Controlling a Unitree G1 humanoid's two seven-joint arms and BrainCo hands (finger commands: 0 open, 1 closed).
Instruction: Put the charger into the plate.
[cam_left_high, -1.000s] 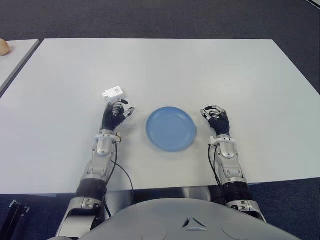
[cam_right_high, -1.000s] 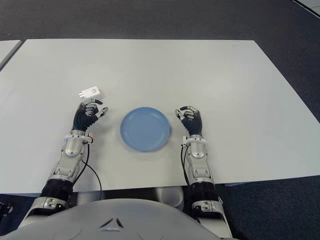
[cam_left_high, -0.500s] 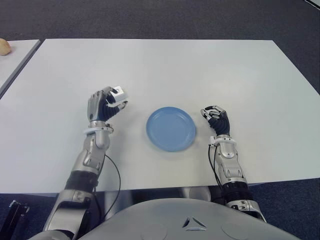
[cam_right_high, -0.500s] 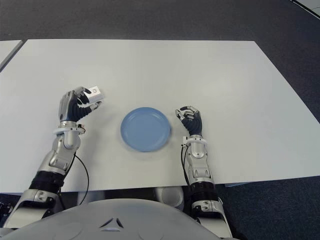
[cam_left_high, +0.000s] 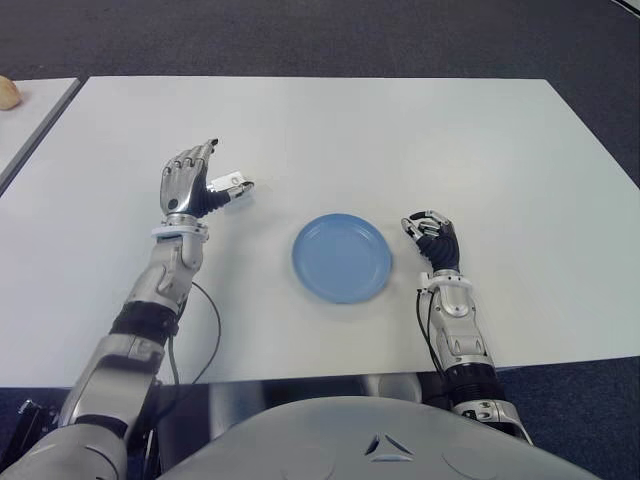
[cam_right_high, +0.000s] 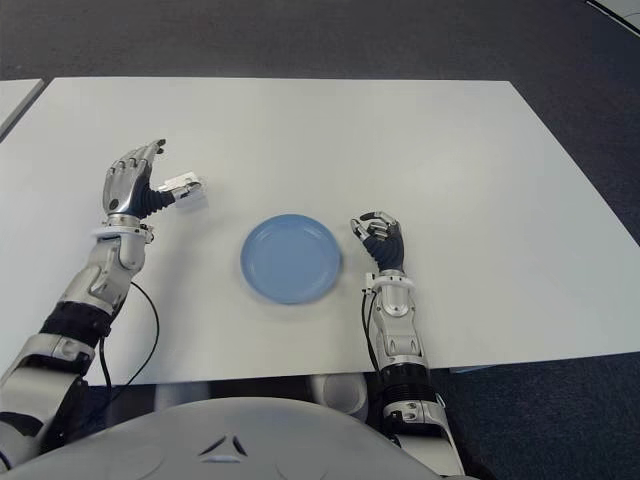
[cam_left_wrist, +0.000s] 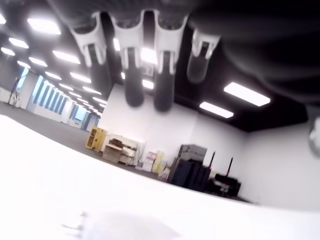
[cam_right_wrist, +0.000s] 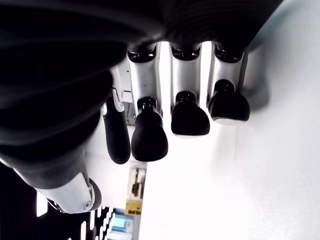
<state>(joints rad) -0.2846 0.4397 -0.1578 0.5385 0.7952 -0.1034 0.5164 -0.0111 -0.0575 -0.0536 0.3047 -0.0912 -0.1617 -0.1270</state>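
Observation:
A small white charger (cam_left_high: 230, 185) lies on the white table (cam_left_high: 400, 140), left of the round blue plate (cam_left_high: 341, 256). My left hand (cam_left_high: 188, 180) is just left of the charger, its fingers (cam_left_wrist: 162, 75) stretched out straight and holding nothing; the thumb reaches toward the charger, and I cannot tell if it touches. In the left wrist view the charger (cam_left_wrist: 100, 230) is a pale blur on the table below the hand. My right hand (cam_left_high: 430, 235) shows beside the plate on its right, its fingers (cam_right_wrist: 190, 117) curled with nothing in them.
A second table (cam_left_high: 30, 110) adjoins at the far left, with a tan object (cam_left_high: 8, 92) on its corner. Dark carpet lies beyond the far edge. The plate holds nothing.
My left hand moved forward and left, from the near side of the charger to beside it. Its fingers curled at the charger half a second ago and now stand straight. The charger, plate and right hand stayed put.

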